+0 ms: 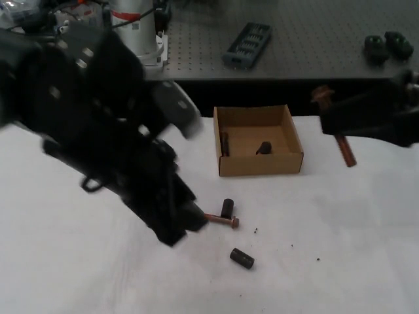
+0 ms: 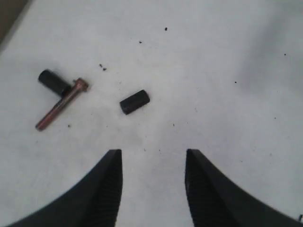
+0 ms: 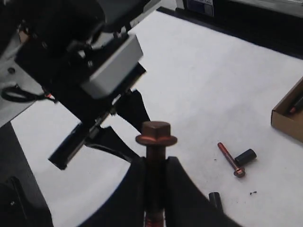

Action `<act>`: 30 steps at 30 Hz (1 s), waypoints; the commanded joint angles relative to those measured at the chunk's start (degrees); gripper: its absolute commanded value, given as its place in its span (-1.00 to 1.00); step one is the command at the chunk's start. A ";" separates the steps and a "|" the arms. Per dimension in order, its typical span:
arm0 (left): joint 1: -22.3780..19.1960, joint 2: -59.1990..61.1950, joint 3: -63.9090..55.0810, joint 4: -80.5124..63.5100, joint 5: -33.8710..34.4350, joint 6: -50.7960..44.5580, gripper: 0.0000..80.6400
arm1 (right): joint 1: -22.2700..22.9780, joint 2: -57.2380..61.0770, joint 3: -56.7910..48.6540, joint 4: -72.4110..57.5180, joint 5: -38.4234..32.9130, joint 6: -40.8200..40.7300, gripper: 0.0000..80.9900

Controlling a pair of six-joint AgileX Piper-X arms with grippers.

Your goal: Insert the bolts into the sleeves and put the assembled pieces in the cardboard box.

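Over the white sheet (image 1: 327, 261) the left gripper (image 2: 152, 152) hangs partly open and empty, near a loose bolt (image 2: 61, 105) lying against a sleeve (image 2: 53, 81), a second sleeve (image 2: 134, 101) just beside them. Right of the cardboard box (image 1: 260, 163), the right gripper (image 3: 155, 163) pinches a copper bolt (image 3: 156, 137) by its shank, head clear of the fingertips. Dark pieces (image 1: 264, 148) lie inside the box.

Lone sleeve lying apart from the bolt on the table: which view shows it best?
Left wrist view: the lone sleeve lies whole and close, ahead of the open left pincer. The high view shows it small; the right wrist view shows it partly hidden.
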 commanded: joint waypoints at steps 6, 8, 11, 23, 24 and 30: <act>-6.88 6.26 0.04 -8.10 -5.90 19.65 -0.20 | -0.32 -7.81 6.06 -1.96 -0.13 6.41 -0.89; -7.92 8.47 0.04 -8.71 -5.92 21.64 -0.20 | -0.32 -8.52 6.08 -1.08 -0.12 6.40 -0.89; -8.82 11.83 0.04 -8.69 -6.03 24.61 -0.20 | -0.32 -9.98 6.28 -0.05 -0.12 6.40 -0.89; -8.93 19.24 -1.47 -12.86 -11.15 32.33 -0.12 | -0.32 -17.11 6.28 2.51 -0.12 6.40 -0.89; -8.93 19.37 -1.86 -13.43 -11.15 33.01 -0.07 | -0.32 -17.39 6.28 2.73 -0.12 6.40 -0.89; -8.80 20.91 -4.25 -14.33 -12.87 38.11 -0.02 | -0.32 -17.30 6.28 2.71 -0.12 5.92 -0.89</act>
